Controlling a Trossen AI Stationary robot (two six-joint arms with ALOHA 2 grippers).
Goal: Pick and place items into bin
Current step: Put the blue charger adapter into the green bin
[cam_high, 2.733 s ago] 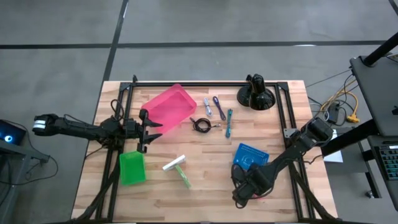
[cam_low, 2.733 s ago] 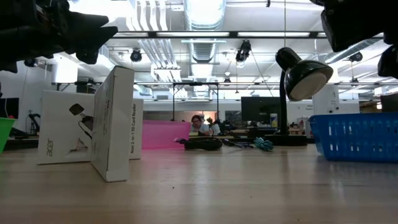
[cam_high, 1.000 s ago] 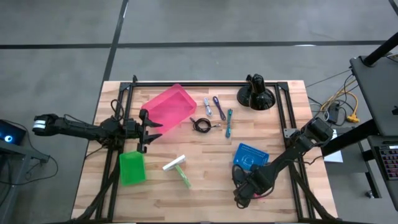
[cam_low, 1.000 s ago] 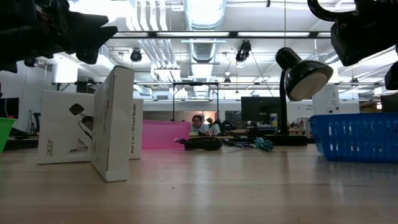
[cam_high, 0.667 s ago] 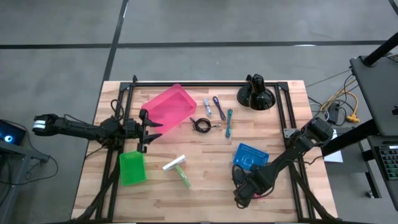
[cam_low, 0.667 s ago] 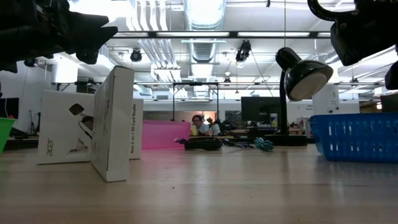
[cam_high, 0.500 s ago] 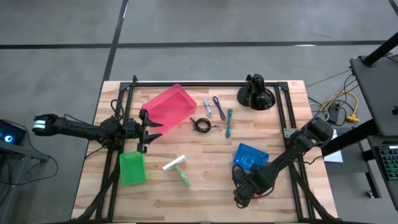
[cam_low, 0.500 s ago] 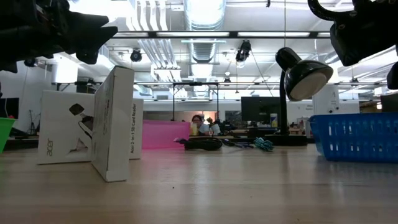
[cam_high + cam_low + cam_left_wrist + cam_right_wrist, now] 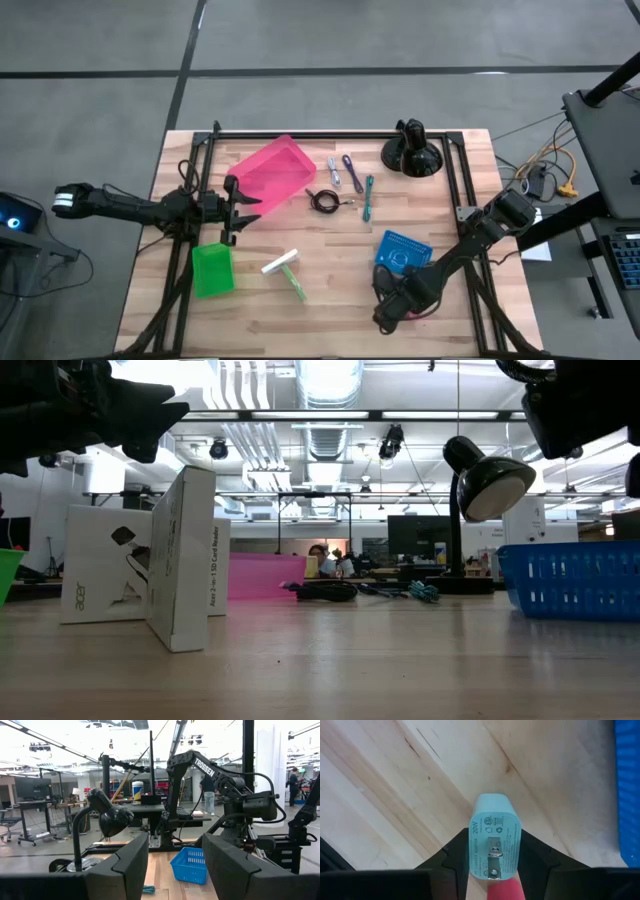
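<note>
My right gripper (image 9: 388,312) hangs over the table's near right part, just near of the blue bin (image 9: 403,250), shut on a pale teal plug block (image 9: 492,840). A red piece (image 9: 502,892) shows behind the block between the fingers. My left gripper (image 9: 240,208) waits open and empty at the table's left, beside the pink bin (image 9: 272,172). A black coiled cable (image 9: 322,200), thin white and purple bundled cables and a teal bundled cable lie flat on the wood, and white-and-green card reader boxes stand upright on it. My right gripper pinches the teal block by its two opposite long sides (image 9: 474,850) between the two fingers. The fingers come from above, pointing down. The block's pronged end faces up toward the wrist and its rounded end points at the table, clear of it.
A green bin (image 9: 211,270) stands at the near left. A black domed lamp-like mount (image 9: 412,150) stands at the far right. A black frame runs along the table's far edge and sides. Bare wood lies under my right gripper (image 9: 420,780).
My right gripper has closed on the teal block; the rest has kept still.
</note>
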